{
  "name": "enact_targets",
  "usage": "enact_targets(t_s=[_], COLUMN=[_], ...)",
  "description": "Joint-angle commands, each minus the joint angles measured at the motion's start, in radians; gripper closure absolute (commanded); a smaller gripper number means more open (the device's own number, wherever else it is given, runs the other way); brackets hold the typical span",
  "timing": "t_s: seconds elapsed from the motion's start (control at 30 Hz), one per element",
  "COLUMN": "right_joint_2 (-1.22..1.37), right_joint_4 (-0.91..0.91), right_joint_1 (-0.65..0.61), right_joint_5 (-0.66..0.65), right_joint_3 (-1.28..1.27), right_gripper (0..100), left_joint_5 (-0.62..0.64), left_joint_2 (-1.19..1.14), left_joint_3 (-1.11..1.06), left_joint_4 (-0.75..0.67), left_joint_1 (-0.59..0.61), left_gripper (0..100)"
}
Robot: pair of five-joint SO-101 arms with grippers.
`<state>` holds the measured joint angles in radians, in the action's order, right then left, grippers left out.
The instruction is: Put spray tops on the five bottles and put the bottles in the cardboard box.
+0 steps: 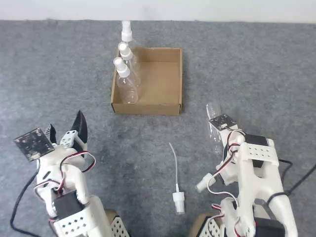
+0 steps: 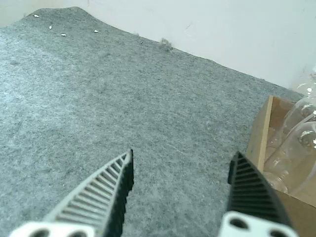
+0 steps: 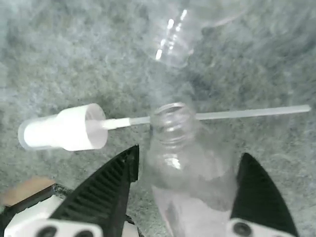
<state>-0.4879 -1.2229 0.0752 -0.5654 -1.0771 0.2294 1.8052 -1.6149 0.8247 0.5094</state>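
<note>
Grey mat (image 1: 247, 74); bottle (image 3: 185, 163) between right fingers (image 3: 98, 197)

L gripper (image 2: 184, 153) spread above grey felt (image 2: 123, 89), box (image 2: 259, 133) w/ bottles (image 2: 296, 148) near.

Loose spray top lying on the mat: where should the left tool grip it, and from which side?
Probably by its white cap, from straight above, jaws across its width. It lies flat, and its thin tube should stay free to enter the bottle.
</note>
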Motion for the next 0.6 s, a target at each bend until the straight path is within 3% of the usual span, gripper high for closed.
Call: enact_targets(t_s=[0.0,0.27,0.57], right_joint_2=[-0.044,-0.058,-0.274], right_joint_4=[-0.013,-0.025,-0.274], right_joint_1=[-0.002,0.002,0.008], right_joint_5=[-0.011,-0.011,-0.009], right_joint_3=[0.011,0.052,0.218], right_gripper=[80.9,92.8,90.5], left_joint_5=[-0.014,-0.014,-0.014], left_joint_2=[0.017,0.017,0.017], left_joint_3=[0.012,0.012,0.012], left_joint_4=[-0.032,-0.032,-0.032], left_joint_1=[0.005,0.005,0.005], left_gripper=[71,71,71])
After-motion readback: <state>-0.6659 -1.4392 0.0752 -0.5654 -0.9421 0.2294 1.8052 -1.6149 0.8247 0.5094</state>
